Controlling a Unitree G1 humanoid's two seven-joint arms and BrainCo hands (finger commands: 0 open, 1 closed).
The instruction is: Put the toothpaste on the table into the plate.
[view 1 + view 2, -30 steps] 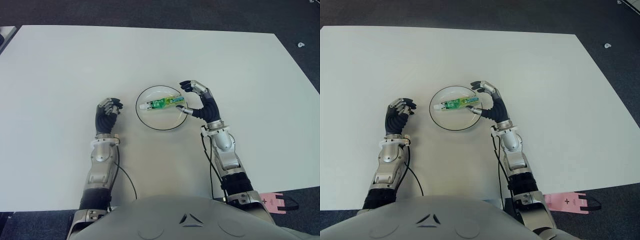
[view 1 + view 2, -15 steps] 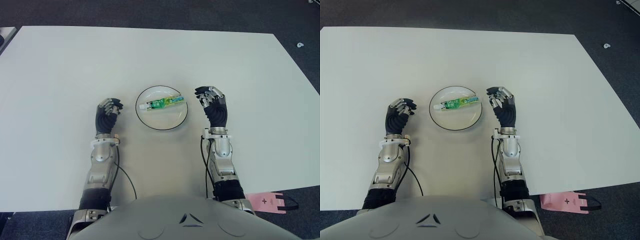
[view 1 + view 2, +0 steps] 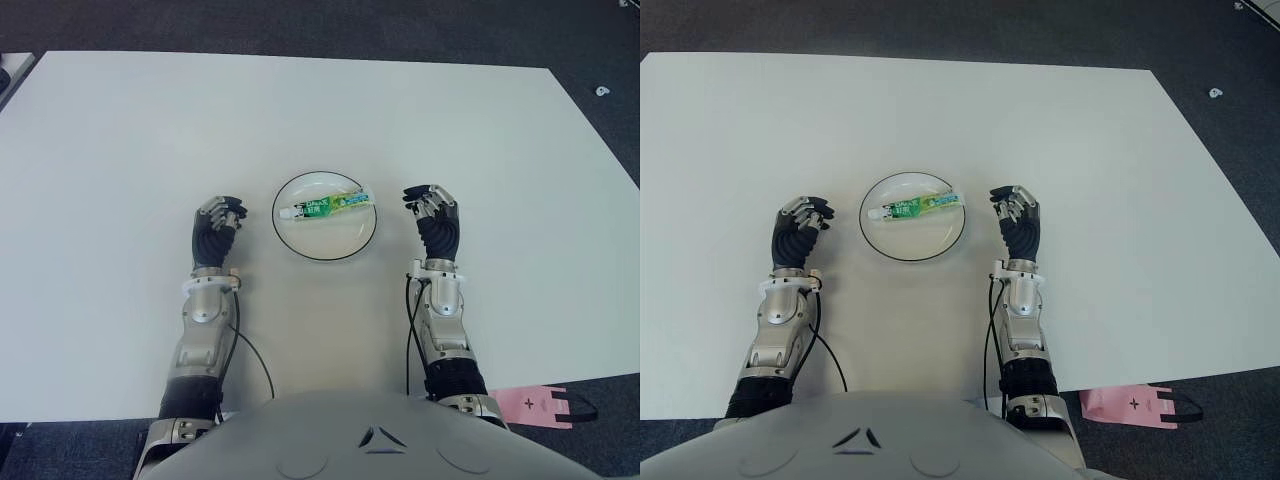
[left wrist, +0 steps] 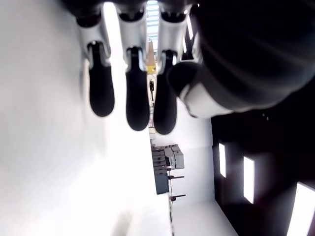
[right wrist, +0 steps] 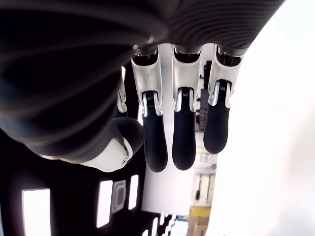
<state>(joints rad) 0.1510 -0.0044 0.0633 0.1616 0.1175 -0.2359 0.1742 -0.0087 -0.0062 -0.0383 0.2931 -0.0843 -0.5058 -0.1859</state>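
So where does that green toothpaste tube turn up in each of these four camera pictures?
Left eye view: the toothpaste lies in the plate, just left of the right hand.
Right eye view: the same tube, in the plate at the picture's middle.
Left wrist view: not in it.
Right wrist view: not in it.
Shared landmark: the plate, in both eye views.

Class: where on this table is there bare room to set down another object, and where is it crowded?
Free: the white table beyond the round white plate, and both outer sides. Crowded: the middle, where the green toothpaste tube lies in the plate between the left hand and right hand.
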